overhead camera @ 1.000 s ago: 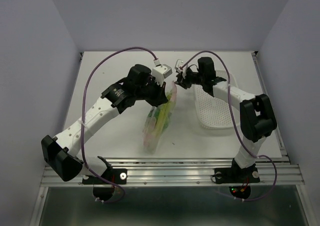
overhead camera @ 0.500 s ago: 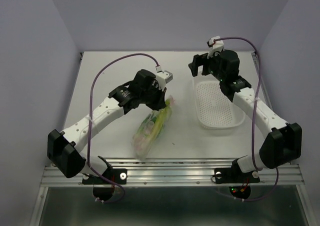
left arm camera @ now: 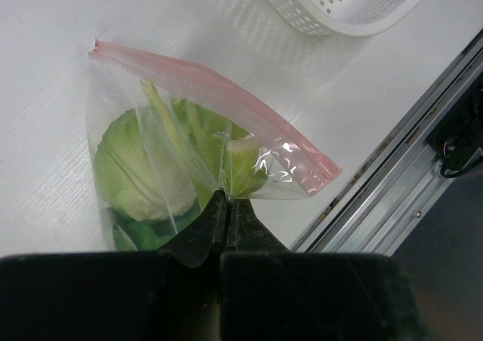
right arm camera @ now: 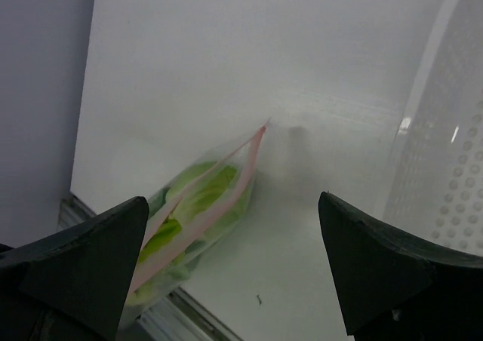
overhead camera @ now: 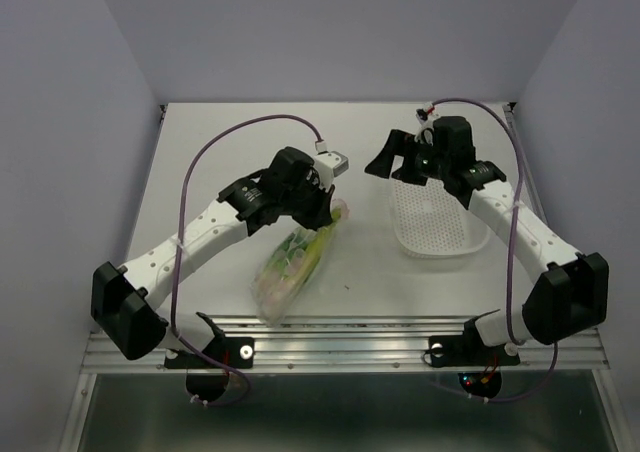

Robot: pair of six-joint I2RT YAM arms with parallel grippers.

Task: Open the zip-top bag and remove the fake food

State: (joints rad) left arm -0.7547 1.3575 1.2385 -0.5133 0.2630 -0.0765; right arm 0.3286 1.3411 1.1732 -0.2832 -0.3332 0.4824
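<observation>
**Bag pinched by left fingers; right fingers wide, holding nothing**

The zip-top bag [overhead camera: 292, 262] hangs slanted over the desk [overhead camera: 220, 152]. Its upper end is gripped by the left fingers [left arm camera: 200, 239], which are pressed together on a fold of clear film. That fold is right beside the pink zip strip [left arm camera: 226, 92]. The other end points down twd the metal rail [overhead camera: 350, 344] just past the bag's low end. Can't tell if that end touches the desk, or if the zip is sealed.

The fake food [left arm camera: 139, 167] is all inside the bag: a round light-green head, a pale stalk & darker leafy bits, packed agst the film.

The right fingers [right arm camera: 83, 269] are spread wide w/ nothing btwn them. They are well apart frm the bag, up & to its far-right side. In the right wrist view the bag shows btwn the two fingers, w/ bare desk around it.

A white perforated basket [overhead camera: 435, 222] sits on the desk to the right of the bag, near it but not touching. The left arm [overhead camera: 200, 232] reaches the bag frm its near-left side, w/ a purple cable [overhead camera: 215, 142] looping above.
</observation>
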